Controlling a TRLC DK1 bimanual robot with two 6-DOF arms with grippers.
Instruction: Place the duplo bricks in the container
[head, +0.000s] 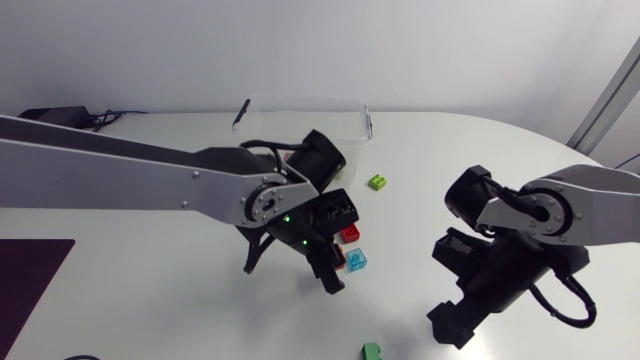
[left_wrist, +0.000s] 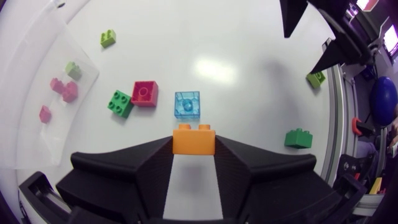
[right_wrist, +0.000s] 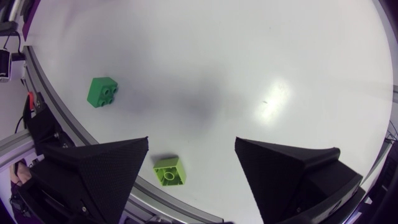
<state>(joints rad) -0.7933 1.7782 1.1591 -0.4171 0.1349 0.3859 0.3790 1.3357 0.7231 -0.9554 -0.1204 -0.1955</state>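
Well, the left gripper (left_wrist: 193, 147) is squeezing an orange brick (left_wrist: 193, 138). One black finger presses on each side of it. The left arm comes in from its side and is moving over the middle of the white table (head: 450, 150).

Just ahead of the orange brick lies a see-through blue brick (left_wrist: 187, 104). Next to that is a red brick (left_wrist: 144, 93), and a dark green brick (left_wrist: 120, 103) sits right beside the red one.

The clear box (left_wrist: 37, 93) stands at the back of the table. Inside it are some pink pieces (left_wrist: 62, 89) and a pale green piece (left_wrist: 73, 70). A light green brick (head: 378, 182) lies on the table near the box, but outside it.

The right gripper (right_wrist: 192, 142) is wide open and has nothing in it. Another light green brick (right_wrist: 169, 171) lies on the table below its fingers, closer to one of them. A second dark green brick (right_wrist: 102, 91) lies off to the side, close to the table's edge.
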